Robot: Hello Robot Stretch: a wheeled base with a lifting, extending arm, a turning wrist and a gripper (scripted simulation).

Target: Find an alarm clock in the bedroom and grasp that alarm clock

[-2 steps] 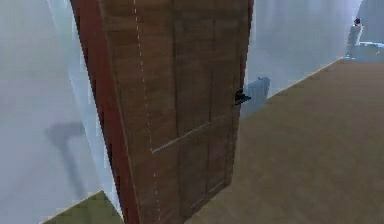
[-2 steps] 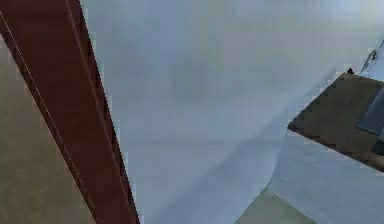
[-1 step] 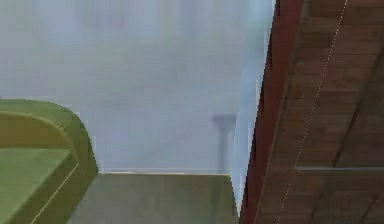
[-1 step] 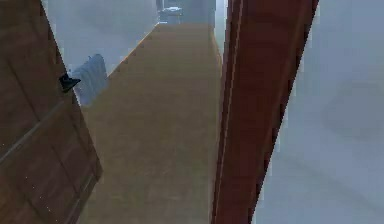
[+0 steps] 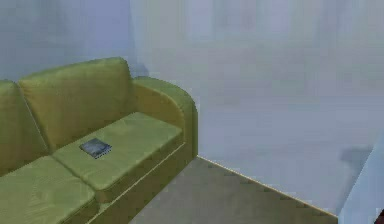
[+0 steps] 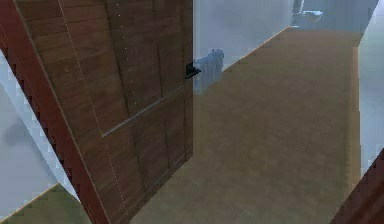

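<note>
Alarm clock: its place cannot be told from these views, nor how it lies relative to the tool, and the tool's state cannot be told either. Forward view: an olive-green sofa (image 5: 60, 100) stands against a pale wall (image 5: 270, 80), with a small dark flat rectangle (image 5: 95, 148) lying on a seat cushion. Brown floor (image 5: 230, 198) lies beside the sofa. Arm side view: a dark wooden door (image 6: 120, 90) with a black handle (image 6: 193, 70).

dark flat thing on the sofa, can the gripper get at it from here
Probably not: the dark flat thing lies on the sofa ahead; the arm's side faces a wooden door.
</note>
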